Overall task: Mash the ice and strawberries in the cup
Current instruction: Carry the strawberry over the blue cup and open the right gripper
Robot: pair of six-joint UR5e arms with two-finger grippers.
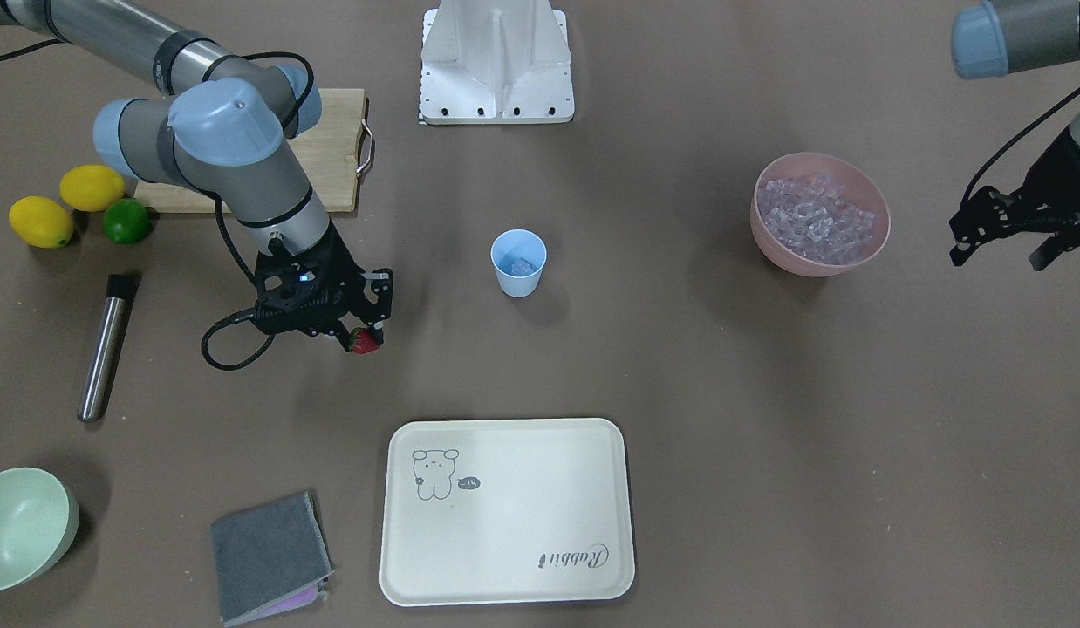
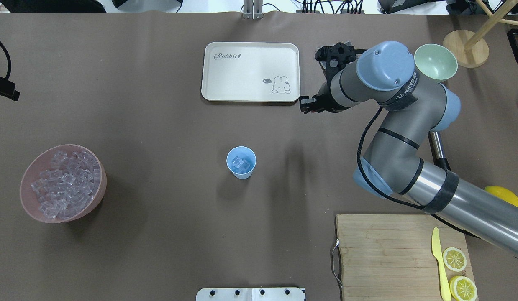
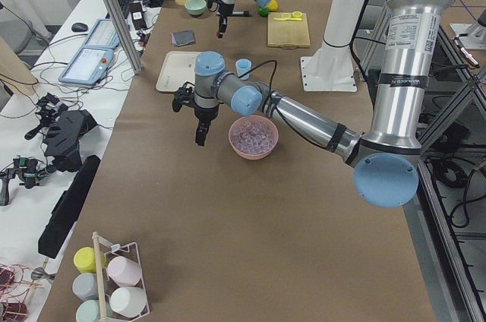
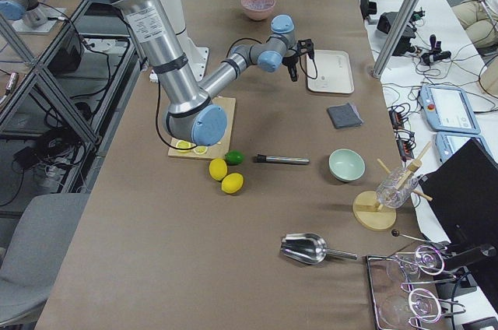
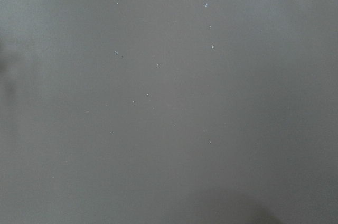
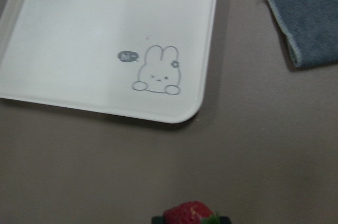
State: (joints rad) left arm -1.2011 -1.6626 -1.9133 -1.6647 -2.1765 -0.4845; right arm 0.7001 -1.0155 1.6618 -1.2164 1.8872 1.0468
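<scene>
My right gripper (image 1: pixel 364 333) pinches the strawberry (image 1: pixel 363 343) above the tabletop (image 1: pixel 723 410), left of centre in the front-facing view. The tray (image 1: pixel 522 532) lies below it and the cup (image 1: pixel 517 277) stands mid-frame to its right, with ice (image 1: pixel 522 265) already inside. I judge the step to be carrying the berry to the cup. Next I need to travel over the rim, centre, lower and let go. My left gripper (image 1: pixel 1001 253) hangs spread and empty at the right edge, beside the bowl (image 1: pixel 802 260).
</scene>
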